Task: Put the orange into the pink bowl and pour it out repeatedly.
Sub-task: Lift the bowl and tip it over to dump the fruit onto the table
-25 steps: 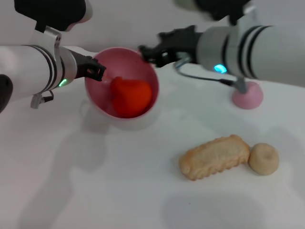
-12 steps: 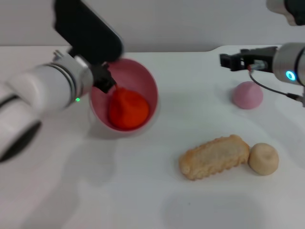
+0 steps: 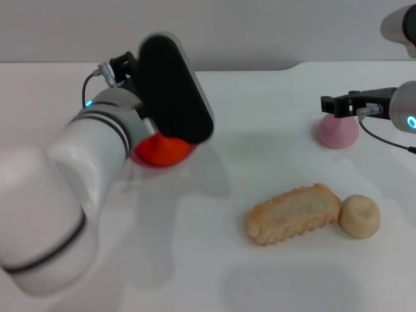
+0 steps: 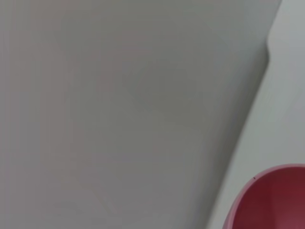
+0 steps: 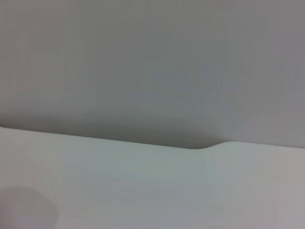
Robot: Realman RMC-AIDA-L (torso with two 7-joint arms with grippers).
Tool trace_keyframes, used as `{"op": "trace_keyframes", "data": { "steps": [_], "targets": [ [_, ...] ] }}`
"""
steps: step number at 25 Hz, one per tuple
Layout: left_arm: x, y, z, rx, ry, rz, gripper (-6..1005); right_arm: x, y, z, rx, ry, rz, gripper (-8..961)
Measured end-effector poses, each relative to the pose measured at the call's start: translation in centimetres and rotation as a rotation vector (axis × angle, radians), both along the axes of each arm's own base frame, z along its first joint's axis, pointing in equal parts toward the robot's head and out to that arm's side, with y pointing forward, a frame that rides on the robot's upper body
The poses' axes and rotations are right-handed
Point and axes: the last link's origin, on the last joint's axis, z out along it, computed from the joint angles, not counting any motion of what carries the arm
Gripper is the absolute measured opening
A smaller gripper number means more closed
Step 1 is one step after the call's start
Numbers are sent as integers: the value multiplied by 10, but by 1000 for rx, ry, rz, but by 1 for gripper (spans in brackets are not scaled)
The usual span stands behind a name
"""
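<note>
My left arm (image 3: pixel 107 130) reaches over the table's left middle, and its black wrist block hides its gripper and the pink bowl in the head view. The bowl's rim shows only in the left wrist view (image 4: pixel 274 198), close to the camera and tipped, still held. The orange (image 3: pixel 161 151) peeks out from under the wrist, still in the bowl. My right gripper (image 3: pixel 331 104) hangs open and empty at the right, above a pink-mauve ball.
A pink-mauve ball (image 3: pixel 338 131) sits at the right back. A beige bread-shaped toy (image 3: pixel 292 213) and a beige ball (image 3: pixel 359 216) lie at the front right. The white table's back edge (image 3: pixel 260 68) runs behind them.
My left arm has rolled over, tipping the bowl so that the wrist now covers it. The orange has slid lower. My right gripper has drawn back to the right.
</note>
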Motion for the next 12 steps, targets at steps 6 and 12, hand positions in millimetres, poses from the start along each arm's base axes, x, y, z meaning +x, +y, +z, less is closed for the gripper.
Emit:
{"op": "trace_keyframes", "data": {
  "steps": [6, 12],
  "targets": [
    [8, -13, -5, 102, 113, -144, 45, 3, 0, -1, -2, 2, -8, 529],
    [4, -25, -17, 106, 251, -243, 45, 3, 1, -2, -4, 0, -8, 529]
  ]
}}
